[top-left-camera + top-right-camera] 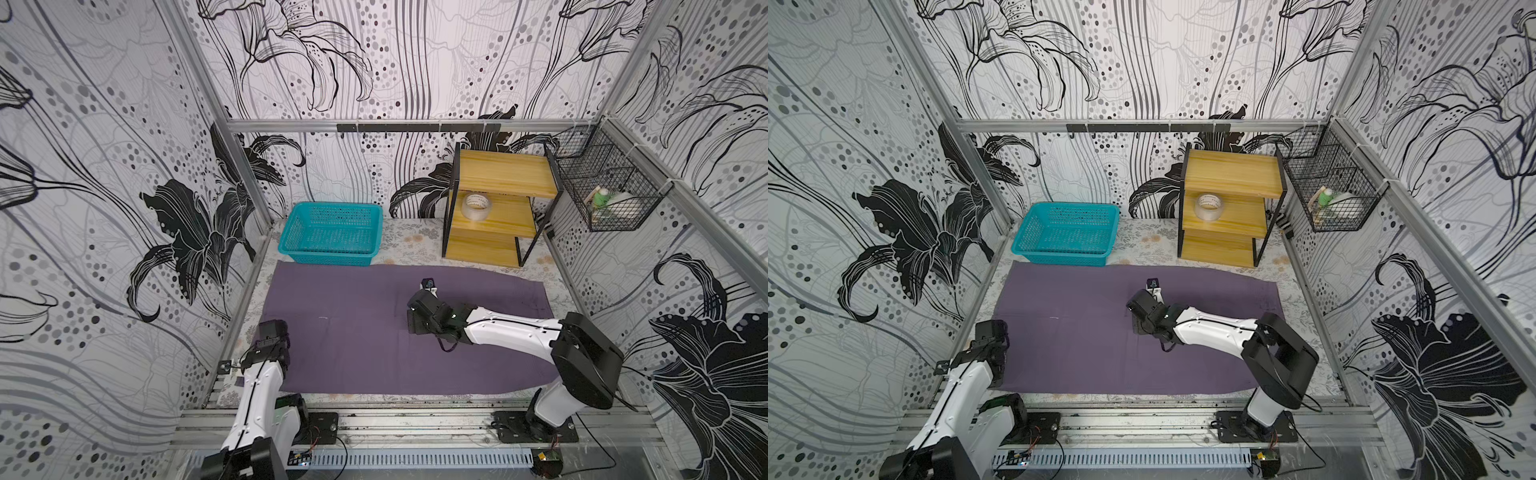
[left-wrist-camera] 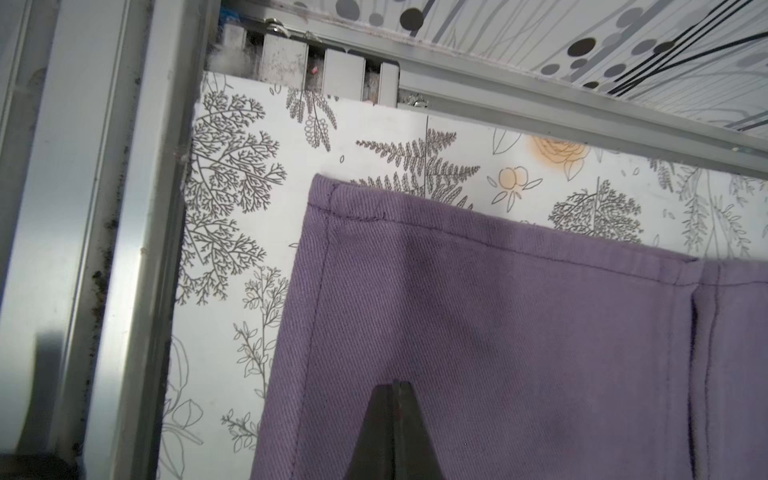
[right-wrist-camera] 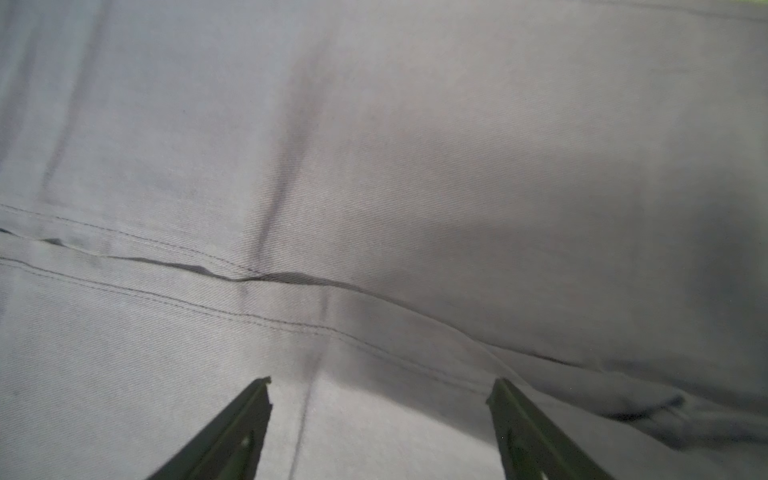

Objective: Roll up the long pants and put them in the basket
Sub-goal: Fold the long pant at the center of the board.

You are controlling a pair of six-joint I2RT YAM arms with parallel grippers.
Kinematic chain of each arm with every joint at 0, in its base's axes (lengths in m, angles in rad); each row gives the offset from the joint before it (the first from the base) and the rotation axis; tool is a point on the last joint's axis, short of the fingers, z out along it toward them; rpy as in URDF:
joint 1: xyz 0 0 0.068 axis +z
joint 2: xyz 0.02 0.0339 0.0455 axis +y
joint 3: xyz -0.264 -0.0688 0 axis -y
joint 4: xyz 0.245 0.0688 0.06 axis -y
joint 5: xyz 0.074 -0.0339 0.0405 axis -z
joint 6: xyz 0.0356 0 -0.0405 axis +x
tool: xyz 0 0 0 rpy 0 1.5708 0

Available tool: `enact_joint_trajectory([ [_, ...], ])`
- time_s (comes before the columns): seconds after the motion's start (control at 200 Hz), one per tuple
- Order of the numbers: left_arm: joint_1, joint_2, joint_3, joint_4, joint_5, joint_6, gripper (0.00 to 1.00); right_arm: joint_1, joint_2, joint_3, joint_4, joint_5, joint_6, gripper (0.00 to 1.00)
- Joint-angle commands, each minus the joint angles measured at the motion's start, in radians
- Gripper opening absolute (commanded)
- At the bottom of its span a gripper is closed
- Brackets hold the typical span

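Even bright light, wrist views soft

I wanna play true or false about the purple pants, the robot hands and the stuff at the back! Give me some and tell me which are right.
1. The long pants lie spread flat on the table. True.
2. The pants are inside the teal basket. False: the basket looks empty, and the pants lie in front of it.
3. The right gripper is open over the pants. True.
4. The roll of tape sits on top of the wooden shelf. False: it sits on the middle board, under the top one.
5. The left gripper is wide open. False: it is shut, near a hem corner of the pants.
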Motion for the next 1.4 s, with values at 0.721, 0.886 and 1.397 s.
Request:
enact_joint_trajectory([
  [0.721, 0.011, 0.235, 0.078, -0.093, 0.02, -0.179, 0.57, 0.002, -0.031, 0.016, -0.059, 0.072, 0.046, 0.87],
  [0.886, 0.02, 0.288, 0.098, -0.09, 0.025, -0.181, 0.45, -0.002, -0.052, 0.035, -0.112, 0.096, 0.058, 0.87],
  [1.397, 0.08, 0.254, 0.172, 0.011, 0.12, 0.035, 0.0, -0.235, -0.402, -0.247, -0.324, 0.005, 0.432, 0.87],
])
